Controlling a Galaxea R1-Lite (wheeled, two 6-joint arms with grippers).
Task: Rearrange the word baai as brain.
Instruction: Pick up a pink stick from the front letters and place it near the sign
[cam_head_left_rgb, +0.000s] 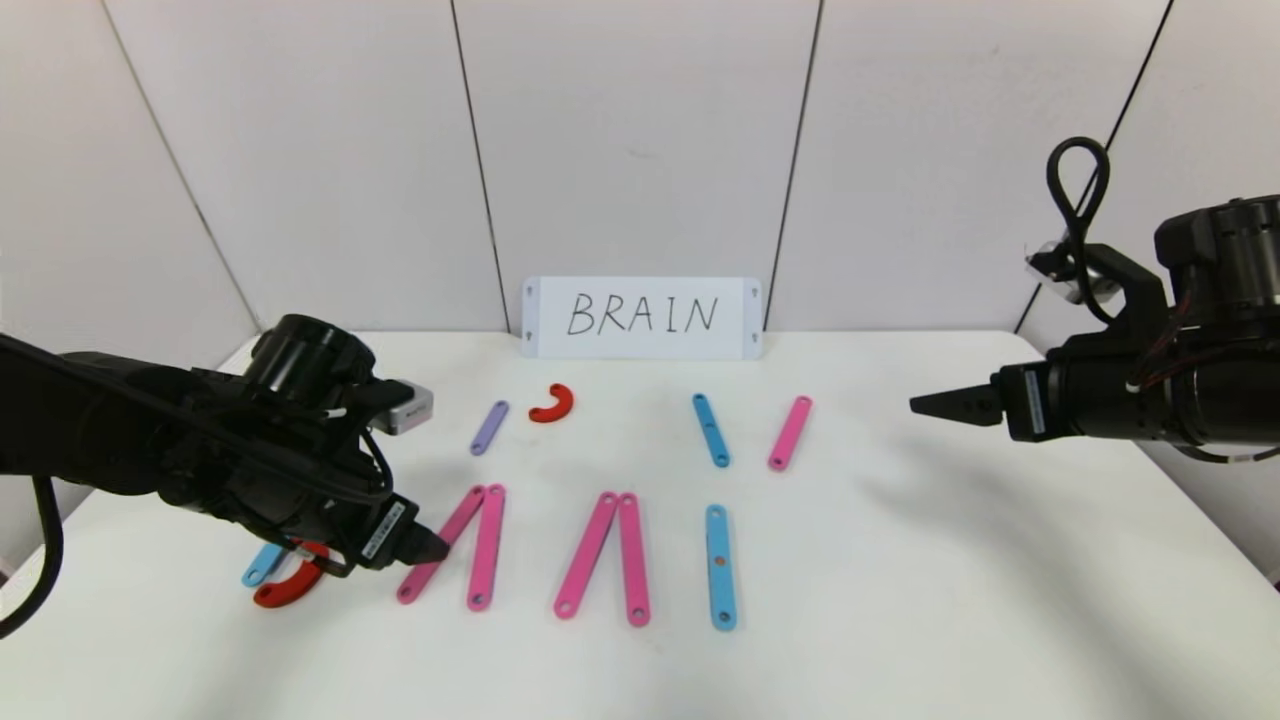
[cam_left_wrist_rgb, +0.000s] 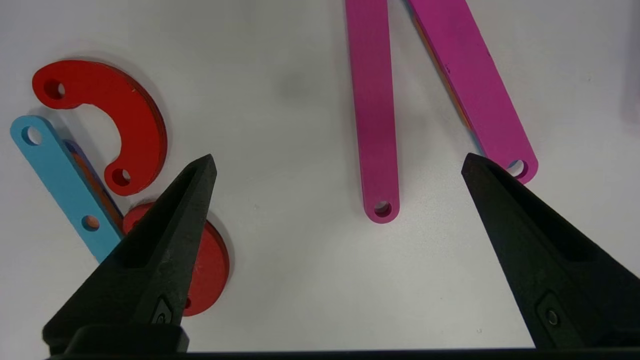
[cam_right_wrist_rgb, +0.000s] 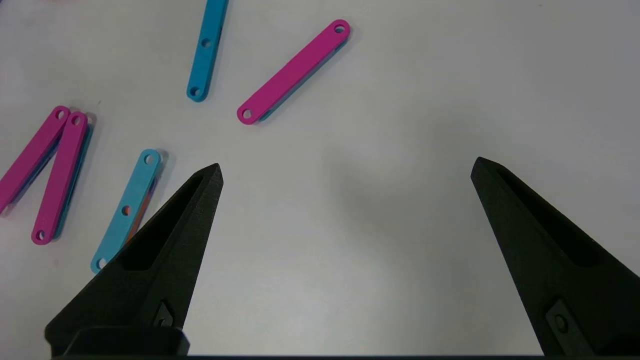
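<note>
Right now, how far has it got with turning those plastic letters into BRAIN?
Barely started. The row still reads B, two pink A shapes, and a blue I. The left gripper hovers open between the B's red curve and the first A; the right gripper hangs open, empty. Spare bars and a curve lie unused near the card.

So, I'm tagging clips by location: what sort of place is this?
Probably a lab test bench: a bare white table, plain white wall panels behind it, and a handwritten BRAIN card propped as a prompt.
</note>
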